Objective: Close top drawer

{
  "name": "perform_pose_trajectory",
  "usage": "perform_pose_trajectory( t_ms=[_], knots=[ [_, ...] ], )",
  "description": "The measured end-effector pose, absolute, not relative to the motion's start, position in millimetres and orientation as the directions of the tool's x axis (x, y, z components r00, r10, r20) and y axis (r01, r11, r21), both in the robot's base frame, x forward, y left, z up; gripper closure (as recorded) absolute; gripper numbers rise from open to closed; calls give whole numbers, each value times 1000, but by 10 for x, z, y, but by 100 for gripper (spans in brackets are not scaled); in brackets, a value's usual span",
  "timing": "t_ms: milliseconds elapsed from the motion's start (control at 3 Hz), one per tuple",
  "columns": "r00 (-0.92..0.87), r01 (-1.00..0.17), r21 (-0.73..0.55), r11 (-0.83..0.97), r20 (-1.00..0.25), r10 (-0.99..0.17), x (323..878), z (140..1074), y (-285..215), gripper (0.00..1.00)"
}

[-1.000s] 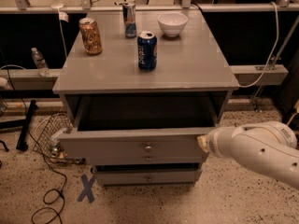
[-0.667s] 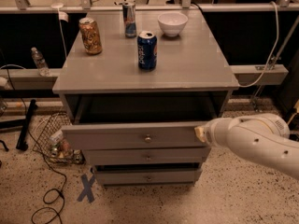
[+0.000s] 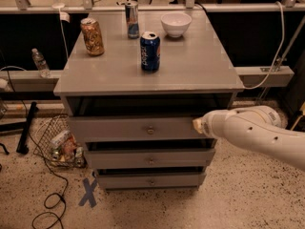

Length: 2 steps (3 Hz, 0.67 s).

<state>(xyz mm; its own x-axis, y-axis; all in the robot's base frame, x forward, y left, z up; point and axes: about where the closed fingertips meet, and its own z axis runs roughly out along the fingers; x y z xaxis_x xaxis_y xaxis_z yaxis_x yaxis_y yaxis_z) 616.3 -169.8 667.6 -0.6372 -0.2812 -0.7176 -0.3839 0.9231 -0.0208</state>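
The top drawer (image 3: pixel 138 129) is a wide grey drawer with a small round metal knob (image 3: pixel 150 130). Its front stands only slightly out from the cabinet, with a dark gap above it. The two similar drawers (image 3: pixel 150 159) sit below it. My gripper (image 3: pixel 198 125) is at the end of the white arm (image 3: pixel 252 132) that comes in from the right. It rests against the right end of the top drawer's front.
On the cabinet top (image 3: pixel 200 66) stand a blue can (image 3: pixel 150 51), a copper can (image 3: pixel 92 36), a slim can (image 3: pixel 132 19) and a white bowl (image 3: pixel 176 24). A wire basket of rubbish (image 3: pixel 59 144) and cables lie on the floor at left. Blue tape cross (image 3: pixel 89 192) marks the floor.
The top drawer has slid back into the cabinet from well open to nearly flush. My gripper and arm have moved forward with its front.
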Motion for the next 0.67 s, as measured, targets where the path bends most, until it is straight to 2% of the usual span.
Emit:
perform_pose_trajectory(
  t_ms=[667],
  knots=[
    [-635,-390,-17,921,-719,-282,6196,6663,-1679,100]
  ],
)
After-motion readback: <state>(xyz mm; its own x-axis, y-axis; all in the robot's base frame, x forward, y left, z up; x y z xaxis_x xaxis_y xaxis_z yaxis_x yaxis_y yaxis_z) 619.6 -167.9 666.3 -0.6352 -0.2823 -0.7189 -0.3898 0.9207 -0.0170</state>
